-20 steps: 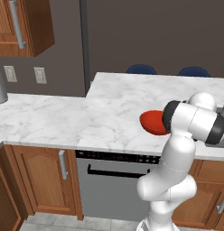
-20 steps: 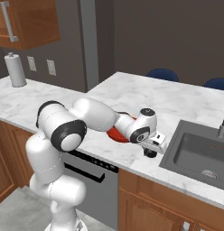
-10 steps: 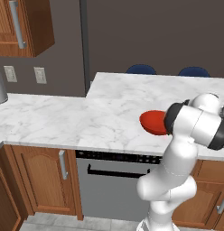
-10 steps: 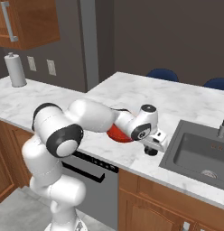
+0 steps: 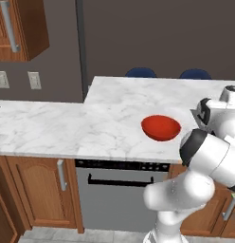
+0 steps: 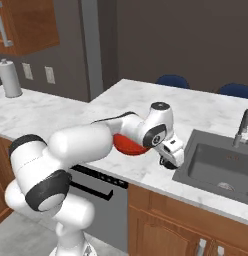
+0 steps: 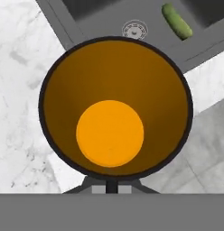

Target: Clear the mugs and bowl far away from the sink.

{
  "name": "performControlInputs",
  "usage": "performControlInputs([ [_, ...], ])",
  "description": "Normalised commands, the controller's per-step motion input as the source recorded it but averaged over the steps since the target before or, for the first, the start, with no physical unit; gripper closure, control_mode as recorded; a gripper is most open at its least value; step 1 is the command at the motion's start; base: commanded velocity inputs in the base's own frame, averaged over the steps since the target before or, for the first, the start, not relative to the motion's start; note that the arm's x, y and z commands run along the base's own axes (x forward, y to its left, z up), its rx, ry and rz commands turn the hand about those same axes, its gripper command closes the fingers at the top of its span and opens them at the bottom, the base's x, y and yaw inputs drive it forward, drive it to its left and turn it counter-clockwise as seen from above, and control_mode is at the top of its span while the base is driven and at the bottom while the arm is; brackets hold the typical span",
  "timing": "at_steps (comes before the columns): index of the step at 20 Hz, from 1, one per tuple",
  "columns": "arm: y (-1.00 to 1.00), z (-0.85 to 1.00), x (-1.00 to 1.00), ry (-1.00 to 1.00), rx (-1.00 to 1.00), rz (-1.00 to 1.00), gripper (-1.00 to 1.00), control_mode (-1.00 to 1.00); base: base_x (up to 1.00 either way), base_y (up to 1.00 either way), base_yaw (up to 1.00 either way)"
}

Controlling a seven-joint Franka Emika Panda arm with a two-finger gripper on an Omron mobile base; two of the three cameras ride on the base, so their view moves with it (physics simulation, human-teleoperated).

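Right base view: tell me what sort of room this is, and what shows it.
A kitchen, rendered rather than real. A marble counter holds a recessed grey sink with a faucet, a dishwasher sits under the counter between wooden cabinets, and a red bowl stands on top.

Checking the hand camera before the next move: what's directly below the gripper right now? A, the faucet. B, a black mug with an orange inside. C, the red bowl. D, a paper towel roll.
B: the hand view looks straight down into the black mug with its orange inside.
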Motion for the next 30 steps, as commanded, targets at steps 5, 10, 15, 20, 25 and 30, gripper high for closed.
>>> performControlInputs([
  [5,0.0,0.0,0.0,0.0,0.0,0.0,1.0,1.0,-0.6,0.0,-0.85],
  [10,0.0,0.0,0.0,0.0,0.0,0.0,1.0,1.0,-0.21,0.0,-0.99],
  [15,0.0,0.0,0.0,0.0,0.0,0.0,1.0,1.0,0.0,0.0,-1.0],
  [20,0.0,0.0,0.0,0.0,0.0,0.0,1.0,1.0,0.0,0.0,-1.0],
  [25,0.0,0.0,0.0,0.0,0.0,0.0,1.0,1.0,0.01,-0.26,-0.98],
  [30,0.0,0.0,0.0,0.0,0.0,0.0,1.0,1.0,0.27,-0.14,-0.93],
])
